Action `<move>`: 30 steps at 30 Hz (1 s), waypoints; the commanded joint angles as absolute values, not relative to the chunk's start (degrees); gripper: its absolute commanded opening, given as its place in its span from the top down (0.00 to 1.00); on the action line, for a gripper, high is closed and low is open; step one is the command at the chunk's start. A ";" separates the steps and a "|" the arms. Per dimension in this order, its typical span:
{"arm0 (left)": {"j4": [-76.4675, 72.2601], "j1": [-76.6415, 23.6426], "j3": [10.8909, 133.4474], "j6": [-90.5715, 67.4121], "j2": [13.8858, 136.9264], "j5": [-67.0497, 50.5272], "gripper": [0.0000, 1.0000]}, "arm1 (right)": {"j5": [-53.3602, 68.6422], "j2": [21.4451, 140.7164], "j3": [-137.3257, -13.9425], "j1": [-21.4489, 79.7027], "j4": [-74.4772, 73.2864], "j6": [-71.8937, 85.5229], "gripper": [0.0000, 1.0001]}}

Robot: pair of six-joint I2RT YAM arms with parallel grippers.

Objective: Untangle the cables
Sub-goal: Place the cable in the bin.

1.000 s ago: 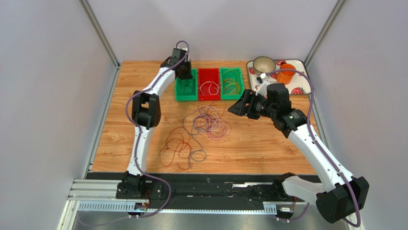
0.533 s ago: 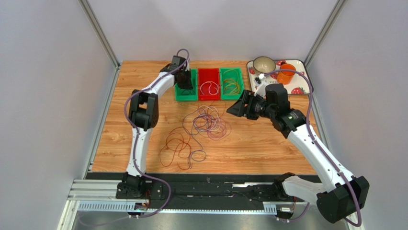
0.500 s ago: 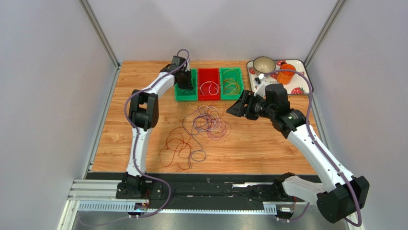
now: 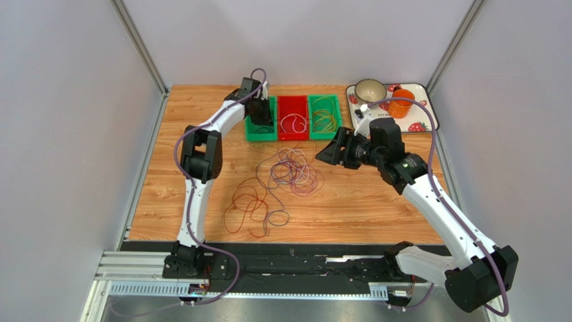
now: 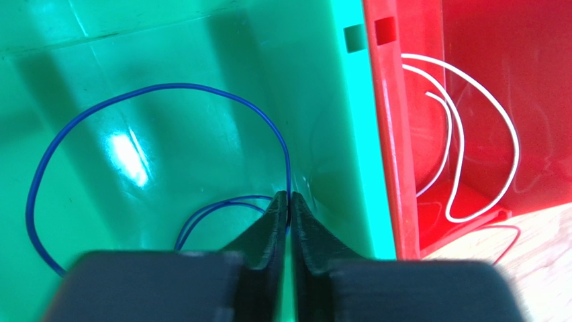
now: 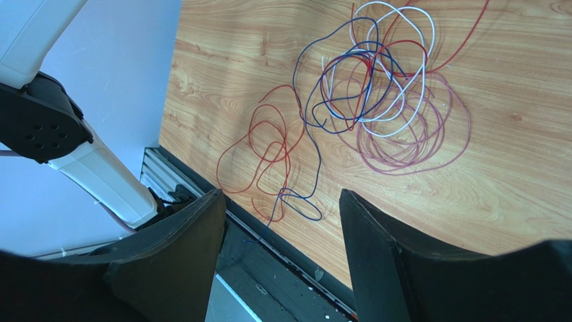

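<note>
Obs.: in the top view the left end effector [image 4: 263,114] hangs over the green bin [image 4: 250,134] just left of the red bin [image 4: 293,136] and covers most of that bin's floor, so its contents cannot be read from above. The left wrist view fills this in: a thin blue cable [image 5: 176,85] lies in one wide loop on the green floor, its lower run cut off behind the black fingers [image 5: 265,235]. The jaws are pressed nearly together, and the blue cable runs straight into the slit at their tips; it reads as pinched. A white cable [image 5: 517,144] curls inside the red bin, and part of it is lost behind the bin wall. Just right of the red bin a second green bin [image 4: 325,136] holds yellow-green loops [image 4: 325,119]; their count is too fine to tell. The right end effector [image 4: 334,151] hovers to the near right of the red bin with its jaws wide and nothing between them. The remaining cables [image 6: 376,100] lie on the table [image 4: 376,208] on the near side of the red bin: purple, white, blue and red loops are piled together, and the over-and-under order cannot be made out. Thin red loops [image 6: 268,147] trail toward the table's near edge. The top of the pile is cropped in the right wrist view.
</note>
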State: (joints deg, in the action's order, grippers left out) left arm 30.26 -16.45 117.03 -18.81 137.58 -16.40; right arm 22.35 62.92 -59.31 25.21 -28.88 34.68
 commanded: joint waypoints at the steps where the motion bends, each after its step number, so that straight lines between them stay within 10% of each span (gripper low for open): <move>1: 31.37 -16.26 120.32 -17.23 132.28 -16.97 0.70 | 21.71 61.96 -62.14 25.84 -27.95 35.33 0.33; 6: 31.90 -16.26 120.41 -17.67 129.38 -13.89 0.46 | 21.53 61.70 -62.23 26.72 -27.86 35.51 0.33; 19: 35.07 -16.61 118.14 -18.54 118.31 -10.29 0.41 | 20.22 60.91 -62.14 28.30 -28.04 35.77 0.33; 30: 25.32 -22.84 83.51 -19.60 95.30 -0.18 0.36 | 19.68 61.96 -60.82 28.48 -27.42 35.51 0.33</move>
State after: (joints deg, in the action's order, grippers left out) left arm 29.34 -19.73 89.89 -19.18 101.91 -3.88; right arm 19.84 62.28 -59.75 28.08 -28.88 35.33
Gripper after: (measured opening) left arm 0.620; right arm 0.673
